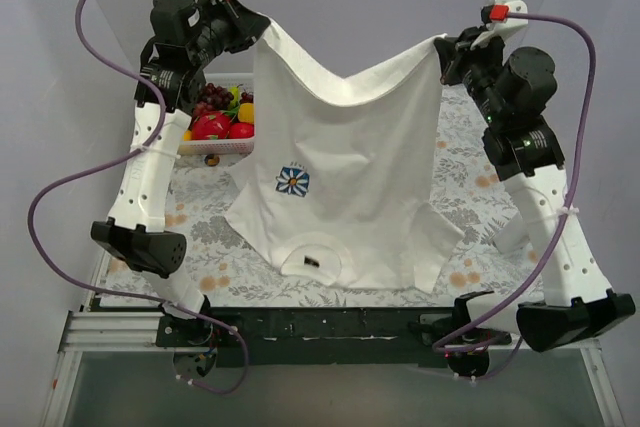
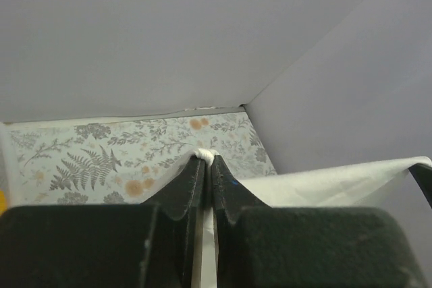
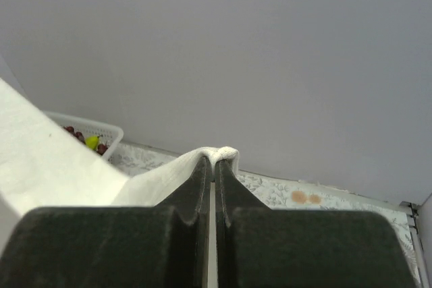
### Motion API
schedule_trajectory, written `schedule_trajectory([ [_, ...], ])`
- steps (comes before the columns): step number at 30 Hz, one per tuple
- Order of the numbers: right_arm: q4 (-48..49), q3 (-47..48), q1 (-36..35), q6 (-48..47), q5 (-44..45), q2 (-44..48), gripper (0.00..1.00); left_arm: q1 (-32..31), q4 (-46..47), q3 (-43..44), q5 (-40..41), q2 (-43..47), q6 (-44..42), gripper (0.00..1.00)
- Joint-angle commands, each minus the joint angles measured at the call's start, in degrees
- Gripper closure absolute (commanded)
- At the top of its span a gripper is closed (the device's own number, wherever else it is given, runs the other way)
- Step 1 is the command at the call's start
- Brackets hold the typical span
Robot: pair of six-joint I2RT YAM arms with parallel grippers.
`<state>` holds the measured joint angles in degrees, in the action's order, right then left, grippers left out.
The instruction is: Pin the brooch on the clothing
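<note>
Left gripper (image 1: 262, 29) and right gripper (image 1: 441, 47) each clamp a far hem corner of the shirt (image 1: 350, 157). I'd say I'm stretching it flat for pinning. Brooch looks to be on the table, just in front of the fruit basket.

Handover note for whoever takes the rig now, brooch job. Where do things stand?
Grips: left gripper shut on one hem corner of the T-shirt; right gripper shut on the other hem corner.
Shirt hangs spread between them, collar end resting on the table, daisy print facing up.
What looks like the brooch is on the table in front of the fruit basket, none seen on the shirt front.
Done: shirt lifted and spread.
Left: pick up the brooch, pin it on.
</note>
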<state>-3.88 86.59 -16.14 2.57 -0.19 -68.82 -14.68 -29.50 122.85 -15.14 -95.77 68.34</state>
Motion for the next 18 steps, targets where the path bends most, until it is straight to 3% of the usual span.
schedule_trajectory([
  [1, 2.3, 15.0, 0.2, 0.2, 0.6, 0.2, 0.99, 0.3, 2.6, 8.7, 3.7, 2.8, 0.3, 1.00],
  [7, 6.6, 17.6, 0.2, 3.0, -2.8, 5.5, 0.99, 0.3, 4.6, 10.4, 4.0, 7.4, 0.4, 1.00],
  [18, 6.9, 9.3, 0.2, 1.8, -7.0, 19.9, 0.99, 0.3, 5.2, 4.2, -0.8, 18.2, 1.4, 1.00],
])
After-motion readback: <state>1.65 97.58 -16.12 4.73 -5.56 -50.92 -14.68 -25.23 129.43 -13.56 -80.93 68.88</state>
